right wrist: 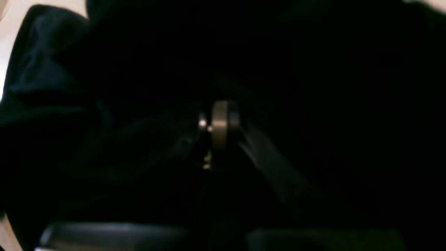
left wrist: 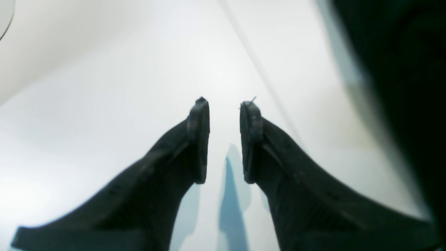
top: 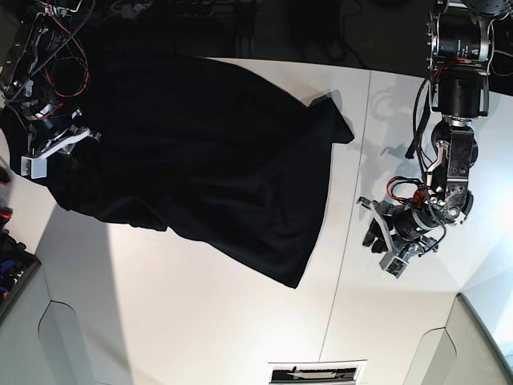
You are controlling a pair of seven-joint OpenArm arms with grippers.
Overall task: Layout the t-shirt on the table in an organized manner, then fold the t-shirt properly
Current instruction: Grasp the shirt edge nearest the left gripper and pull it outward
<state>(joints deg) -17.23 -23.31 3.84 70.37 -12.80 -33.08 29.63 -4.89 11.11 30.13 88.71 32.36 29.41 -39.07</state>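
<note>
The black t-shirt [top: 200, 152] lies spread over the left and middle of the white table [top: 200, 321], plain side showing, one corner reaching toward the seam. My right gripper [top: 50, 146] is at the shirt's far left edge. In the right wrist view its fingers [right wrist: 219, 125] are pressed together, shut on the t-shirt [right wrist: 104, 69], and dark cloth fills the view. My left gripper [top: 375, 234] hovers over bare table to the right of the shirt. It is open [left wrist: 224, 104] with nothing between the fingers, and black cloth [left wrist: 411, 87] shows at the right edge.
A thin dark seam [top: 349, 241] runs across the table between the shirt and my left arm. Loose wires and electronics [top: 40, 40] sit at the back left. A dark bin [top: 12, 273] is at the left edge, and a small slot [top: 317, 373] at the front edge.
</note>
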